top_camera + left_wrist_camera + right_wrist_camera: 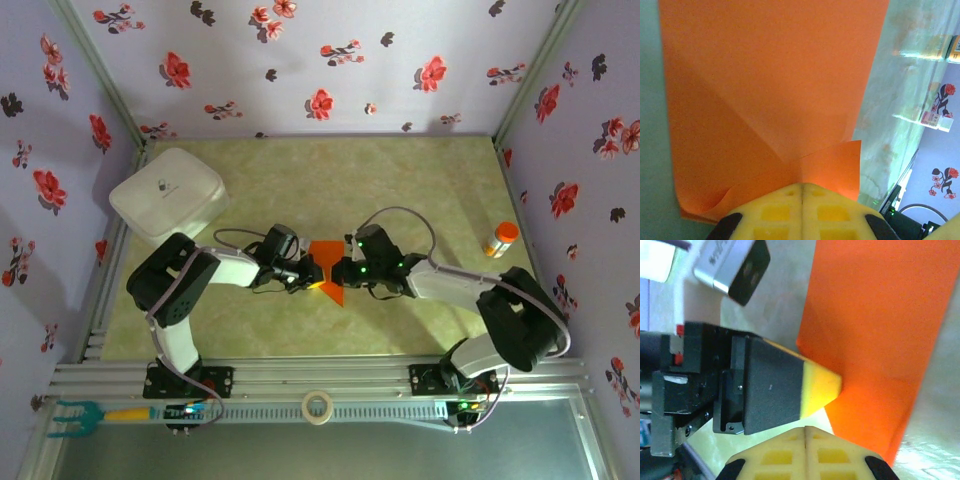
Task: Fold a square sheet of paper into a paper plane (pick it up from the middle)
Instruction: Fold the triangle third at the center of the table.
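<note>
Now, from above, you see the orange paper (326, 262) lying mid-surface (400, 180) between both arms. Your left fingers (799, 194) sit together at its diagonally creased, folded corner. Your right fingers (801, 436) are together too, just beside its edge.

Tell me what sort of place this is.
Probably a robot test booth: lilac flower-print panel walls box in a pale green marbled tabletop, and two black-and-white robot arms stand bolted to a silver aluminium frame rail at its near edge.
</note>
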